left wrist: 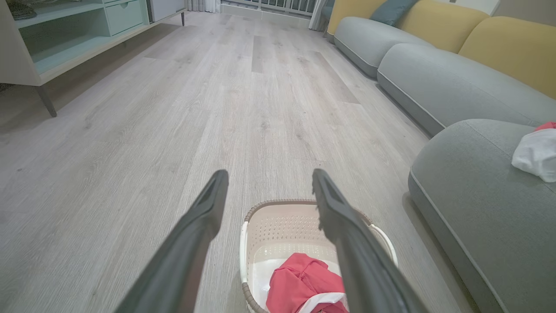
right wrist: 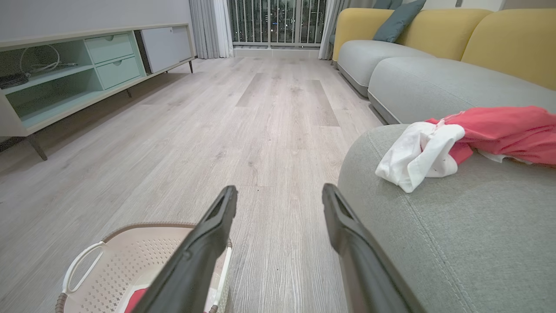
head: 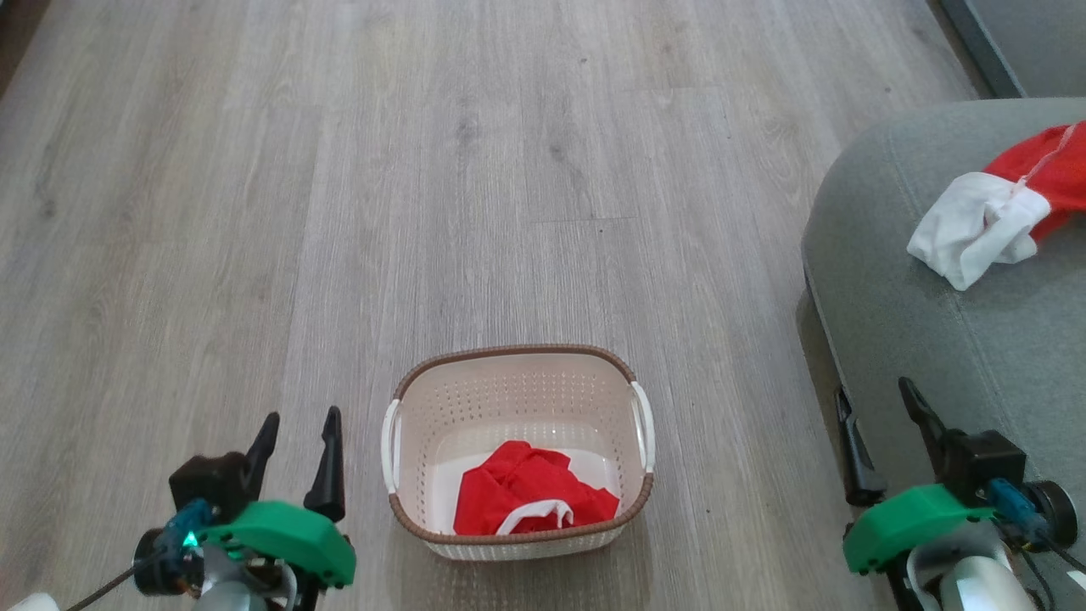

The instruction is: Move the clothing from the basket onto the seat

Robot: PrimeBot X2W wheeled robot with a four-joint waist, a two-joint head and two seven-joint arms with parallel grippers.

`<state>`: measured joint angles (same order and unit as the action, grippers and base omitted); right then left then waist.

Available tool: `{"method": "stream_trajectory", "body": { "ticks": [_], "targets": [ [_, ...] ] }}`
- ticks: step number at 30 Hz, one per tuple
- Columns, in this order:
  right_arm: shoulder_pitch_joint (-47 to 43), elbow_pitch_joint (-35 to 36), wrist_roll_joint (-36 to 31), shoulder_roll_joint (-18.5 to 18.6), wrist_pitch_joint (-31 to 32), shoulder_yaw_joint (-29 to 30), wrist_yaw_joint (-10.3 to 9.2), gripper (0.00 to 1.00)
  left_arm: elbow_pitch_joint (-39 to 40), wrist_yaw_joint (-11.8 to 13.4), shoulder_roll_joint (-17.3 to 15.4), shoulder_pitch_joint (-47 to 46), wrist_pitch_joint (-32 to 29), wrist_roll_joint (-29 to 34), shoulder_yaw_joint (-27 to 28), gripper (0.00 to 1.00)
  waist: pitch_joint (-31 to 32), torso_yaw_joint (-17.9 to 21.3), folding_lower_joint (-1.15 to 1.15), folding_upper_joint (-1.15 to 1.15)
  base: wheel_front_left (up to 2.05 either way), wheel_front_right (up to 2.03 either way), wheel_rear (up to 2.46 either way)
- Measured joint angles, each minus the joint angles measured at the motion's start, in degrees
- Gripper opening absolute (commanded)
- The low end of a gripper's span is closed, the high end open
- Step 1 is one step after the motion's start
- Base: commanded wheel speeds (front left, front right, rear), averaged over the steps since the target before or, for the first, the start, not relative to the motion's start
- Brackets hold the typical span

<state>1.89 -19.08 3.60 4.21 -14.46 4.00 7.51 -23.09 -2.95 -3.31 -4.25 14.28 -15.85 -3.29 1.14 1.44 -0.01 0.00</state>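
The cream basket [head: 517, 390] with a brown rim stands on the floor between my arms. A red garment with white trim [head: 530, 501] lies on its floor, also the red garment [left wrist: 304, 282] in the left wrist view. On the grey-green seat [head: 933, 339] at the right rest a white garment [head: 976, 225] and a red one [head: 1048, 174]; the same white garment [right wrist: 419, 154] and red garment [right wrist: 508, 130] appear in the right wrist view. My left gripper [head: 301, 428] is open left of the basket. My right gripper [head: 878, 403] is open beside the seat's front edge. Both hold nothing.
Pale wood floor [head: 424, 170] stretches ahead. A low mint-and-white cabinet [right wrist: 65, 74] runs along the far left wall. More grey sofa cushions [right wrist: 417, 82] with yellow backrests [right wrist: 504, 39] continue beyond the seat. A window with railings [right wrist: 278, 21] closes the far end.
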Motion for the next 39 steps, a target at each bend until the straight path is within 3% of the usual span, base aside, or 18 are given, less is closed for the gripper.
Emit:
{"method": "stream_trajectory", "body": {
  "ticks": [21, 30, 34, 39],
  "targets": [
    [0.02, -0.76, -0.15, -0.63, 0.00, -0.93, 0.00, 1.00, -0.11, -1.93, 0.64, -0.01, 0.00, 1.80, 1.69, 1.00, 0.18, -0.73, 0.01, 0.00, 0.00, 0.00, 0.00],
    [0.85, 0.71, -0.15, -0.64, 0.00, -0.24, 0.00, 1.00, -0.48, -2.18, 0.67, -0.53, 0.00, 2.11, 0.80, 1.00, -2.63, -0.18, 0.00, 0.00, 0.00, 0.00, 0.00],
    [5.81, 2.76, -0.15, -0.60, 0.00, -0.12, 0.00, 1.00, -2.49, -2.87, 0.62, -5.55, 0.00, 4.61, -1.93, 1.00, -7.12, 0.31, 0.01, 0.00, 0.00, 0.00, 0.00],
    [16.39, 6.34, -0.15, -0.53, 0.00, -0.30, 0.00, 1.00, -5.08, -3.48, 0.36, -19.55, -1.35, 7.64, -6.54, 1.00, -15.28, 1.16, 0.02, 0.00, 0.00, 0.00, 0.00]
  ]
}}
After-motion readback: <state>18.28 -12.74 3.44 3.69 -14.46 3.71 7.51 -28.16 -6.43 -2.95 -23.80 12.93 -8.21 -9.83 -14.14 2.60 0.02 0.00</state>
